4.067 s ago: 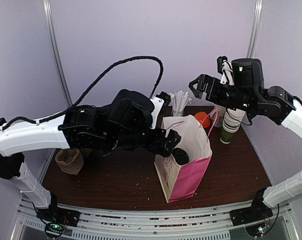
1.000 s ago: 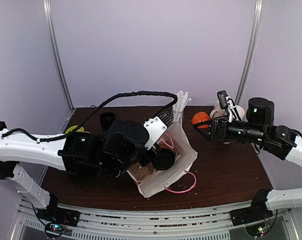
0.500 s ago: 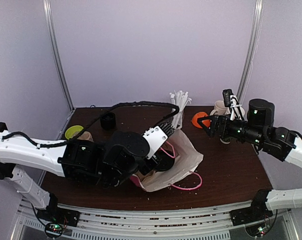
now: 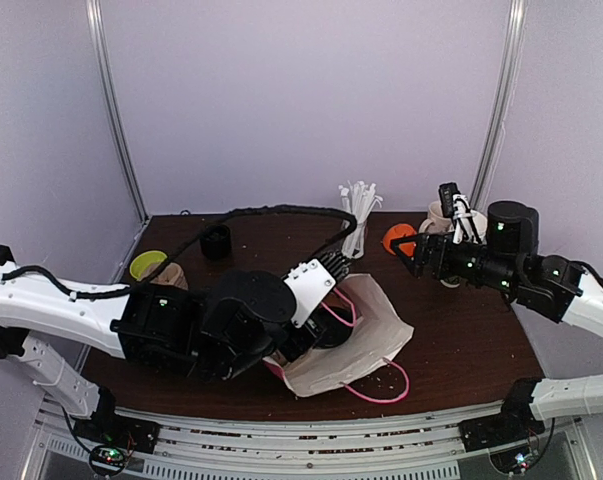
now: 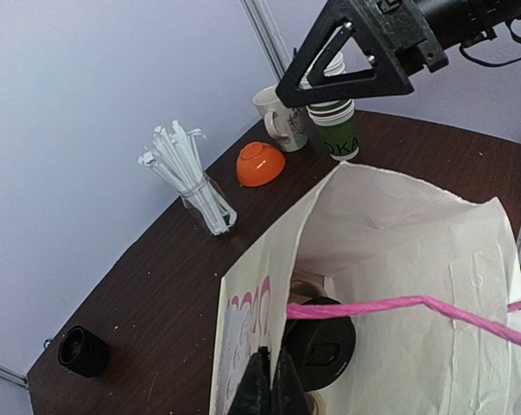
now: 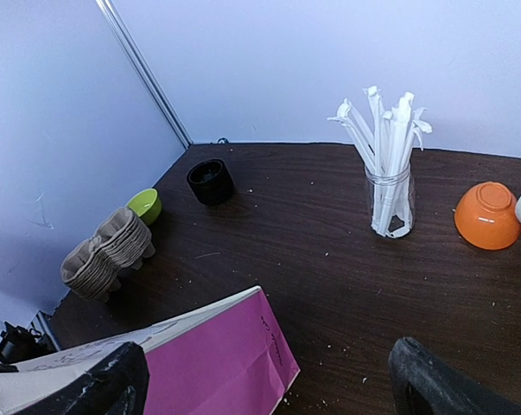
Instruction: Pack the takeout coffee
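A white paper bag point(image 5: 398, 259) with pink sides and pink string handles lies tipped over at mid-table point(image 4: 356, 350). Inside it, the left wrist view shows the takeout coffee's black dome lid point(image 5: 322, 341), with a little brown cup behind it. My left gripper point(image 5: 269, 376) is shut on the bag's near wall at the mouth edge. In the top view the arm hides those fingers. My right gripper point(image 4: 413, 256) hovers open above the table right of the bag, holding nothing. Its two fingers point(image 6: 113, 385) frame the bag's pink side point(image 6: 217, 354).
A glass of white straws point(image 4: 356, 215), an orange bowl point(image 4: 399, 238), a beige mug point(image 5: 277, 117) and stacked white-and-green cups point(image 5: 333, 121) stand at the back right. A black pot point(image 4: 216, 240), a green bowl point(image 4: 146, 265) and cardboard carriers point(image 6: 104, 255) sit at the left.
The bag, upright four seconds ago, has been tipped over and over the last second sank flatter, sliding right. My left arm dropped with it. My right gripper came down and stays open.
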